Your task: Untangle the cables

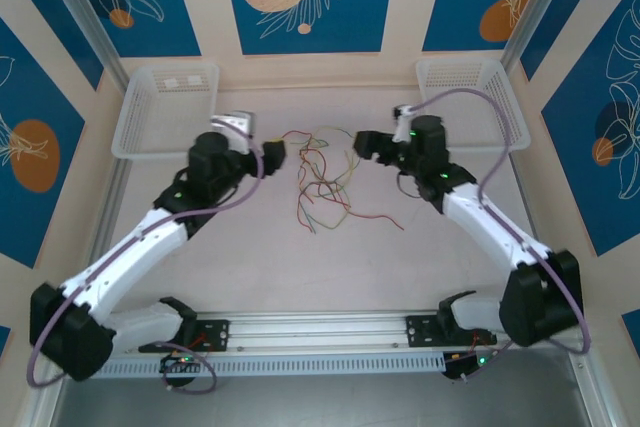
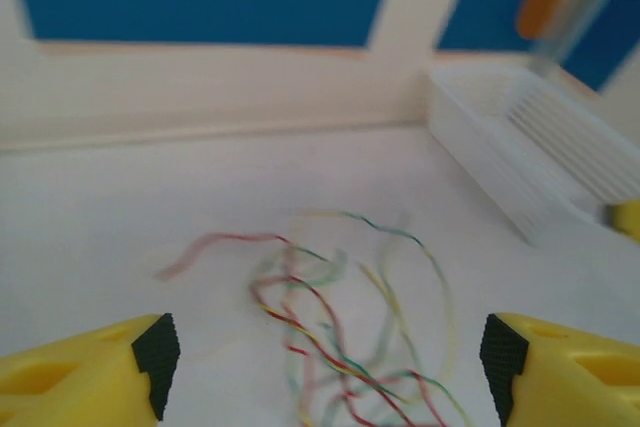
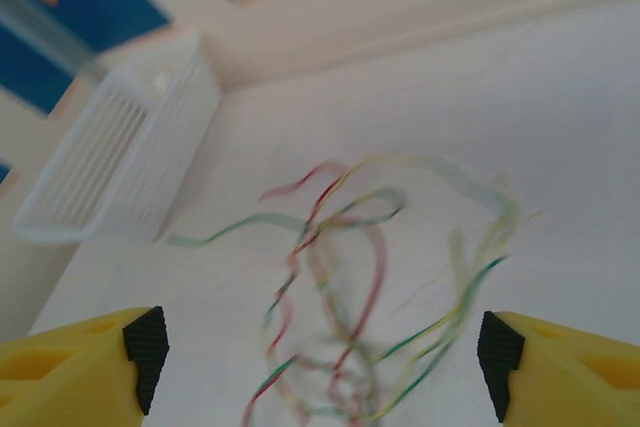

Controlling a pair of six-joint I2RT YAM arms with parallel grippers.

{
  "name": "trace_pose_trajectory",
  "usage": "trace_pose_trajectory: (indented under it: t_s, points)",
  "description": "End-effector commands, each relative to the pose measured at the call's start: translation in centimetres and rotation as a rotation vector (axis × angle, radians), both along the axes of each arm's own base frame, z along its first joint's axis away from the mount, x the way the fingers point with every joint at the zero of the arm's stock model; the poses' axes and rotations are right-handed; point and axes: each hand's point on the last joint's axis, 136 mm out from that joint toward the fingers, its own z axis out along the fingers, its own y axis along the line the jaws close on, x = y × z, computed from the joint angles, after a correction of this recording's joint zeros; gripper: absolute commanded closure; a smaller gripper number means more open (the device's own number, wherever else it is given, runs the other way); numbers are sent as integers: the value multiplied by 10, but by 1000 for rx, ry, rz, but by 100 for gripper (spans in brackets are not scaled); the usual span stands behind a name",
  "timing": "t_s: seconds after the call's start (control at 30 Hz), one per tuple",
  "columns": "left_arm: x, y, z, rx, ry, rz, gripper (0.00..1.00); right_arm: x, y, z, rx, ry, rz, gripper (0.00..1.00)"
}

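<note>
On the table [image 1: 250, 267], tangled red-green cables [image 1: 320, 185]

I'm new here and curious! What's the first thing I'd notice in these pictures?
A tangle of thin red and green cables lies in the middle of the white table. The left gripper and right gripper face it from either side, both open.

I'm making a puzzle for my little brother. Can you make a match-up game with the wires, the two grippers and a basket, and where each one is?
Things:
1. cables
2. left gripper
3. right gripper
4. left basket

Places:
A. far left corner
B. middle of the table
C. right of the cables, open
D. left of the cables, open

Pairs: 1-B, 2-D, 3-C, 4-A
</note>
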Motion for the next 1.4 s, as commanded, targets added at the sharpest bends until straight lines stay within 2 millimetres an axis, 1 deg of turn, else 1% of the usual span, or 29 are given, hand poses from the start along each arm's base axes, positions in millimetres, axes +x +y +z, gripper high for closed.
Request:
trace_pose_trajectory:
  t_s: [0.0, 0.03, 0.07, 0.1, 0.2, 0.23, 0.3, 0.4, 0.47, 0.5, 0.53, 0.57, 0.6, 0.67, 0.7, 0.73, 0.83, 0.9, 1.1, 1.13, 1.27, 1.37]
  points:
    - [-13, -21, -84, 122, 274, -28, 21, -21, 8, -71, 43, 396, -52, 20]
    - [-13, -25, -93, 148, 301, -28, 22, -21, 14, -78, 77, 442, -39, 22]
    - [-12, -29, -98, 162, 318, -37, 22, -21, 20, -81, 100, 469, -21, 25]
    - [-13, -34, -103, 176, 326, -50, 22, -21, 25, -87, 108, 494, -7, 25]
    - [-15, -41, -115, 186, 331, -68, 22, -20, 29, -110, 59, 557, -17, 26]
    - [-16, -41, -119, 179, 333, -69, 22, -20, 33, -117, 43, 579, 1, 26]
    - [-18, -37, -125, 168, 329, -54, 22, -21, 38, -131, 13, 617, 20, 32]
    - [-22, -23, -127, 170, 310, -4, 20, -22, 45, -154, -77, 622, 45, 33]
    - [-26, -15, -126, 174, 292, 17, 19, -22, 50, -163, -104, 635, 65, 41]
    - [-28, -11, -125, 176, 281, 21, 18, -22, 54, -165, -101, 641, 79, 43]
    - [-29, -8, -124, 179, 273, 29, 17, -21, 59, -168, -96, 644, 93, 50]
    - [-30, -5, -124, 182, 268, 38, 17, -20, 62, -169, -93, 646, 100, 54]
    - [-32, -2, -124, 188, 266, 44, 16, -20, 66, -170, -94, 643, 109, 62]
    - [-34, 2, -124, 202, 268, 54, 16, -18, 67, -172, -101, 639, 101, 69]
    - [-34, 4, -125, 206, 272, 58, 16, -16, 66, -172, -104, 637, 95, 77]
    - [-35, 5, -125, 209, 274, 59, 16, -16, 64, -172, -110, 637, 87, 82]
    - [-37, 6, -124, 204, 272, 63, 16, -16, 60, -165, -126, 626, 78, 87]
    - [-36, 8, -124, 202, 266, 72, 15, -17, 60, -154, -125, 607, 85, 94]
    - [-33, 12, -119, 195, 242, 103, 14, -28, 62, -113, -143, 544, 122, 94]
    - [-32, 12, -118, 193, 239, 106, 13, -30, 61, -107, -144, 530, 125, 97]
    - [-32, 13, -118, 198, 235, 110, 13, -36, 56, -86, -140, 490, 122, 99]
    - [-32, 15, -117, 198, 230, 118, 13, -41, 52, -73, -146, 467, 122, 96]
